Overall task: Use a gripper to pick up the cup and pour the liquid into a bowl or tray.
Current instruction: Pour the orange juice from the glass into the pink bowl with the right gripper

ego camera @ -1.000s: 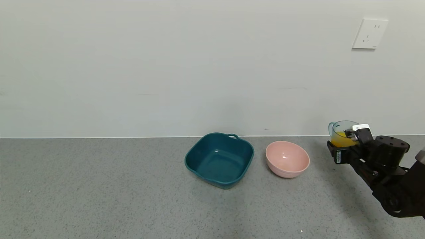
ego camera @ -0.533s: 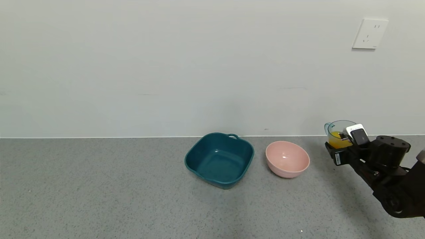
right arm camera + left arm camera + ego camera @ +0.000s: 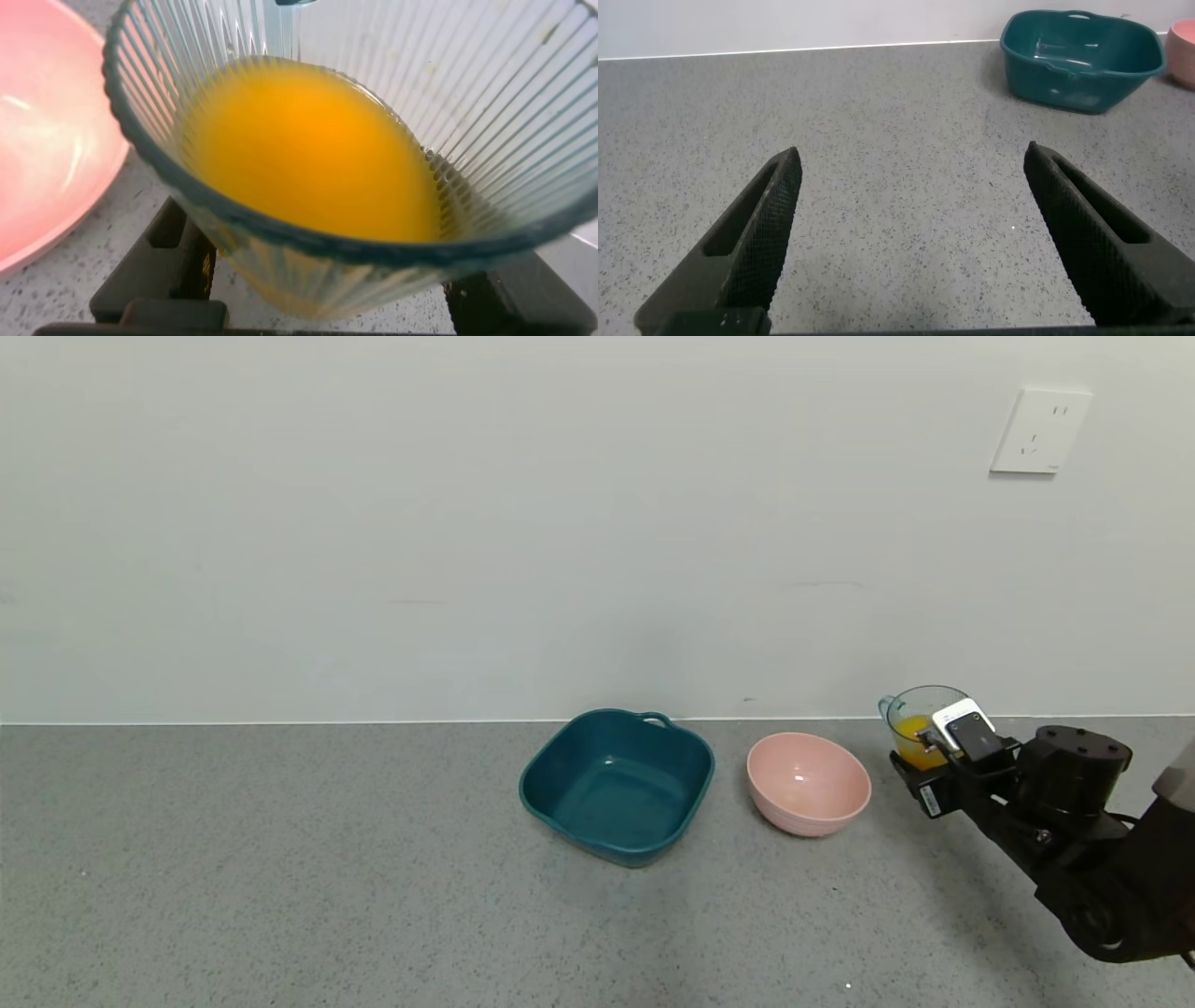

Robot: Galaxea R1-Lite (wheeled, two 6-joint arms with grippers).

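Observation:
My right gripper (image 3: 920,767) is shut on the translucent blue-grey cup (image 3: 915,721), held above the counter just right of the pale pink bowl (image 3: 808,784). The cup leans slightly toward the bowl, its handle pointing away to the left. Orange-yellow liquid (image 3: 910,728) fills its lower part. In the right wrist view the ribbed cup (image 3: 374,252) sits between my fingers (image 3: 154,271), the liquid (image 3: 308,145) fills its bottom, and the pink bowl (image 3: 47,140) lies beside it. My left gripper (image 3: 910,224) is open and empty over bare counter.
A dark teal square basin (image 3: 616,784) with a handle stands left of the bowl, also seen in the left wrist view (image 3: 1078,56). The grey speckled counter (image 3: 280,877) meets a white wall behind. A wall socket (image 3: 1039,429) is at upper right.
My right gripper has carried the cup leftward toward the pink bowl and a little lower. The cup now tilts slightly more. The bowl and basin have not moved.

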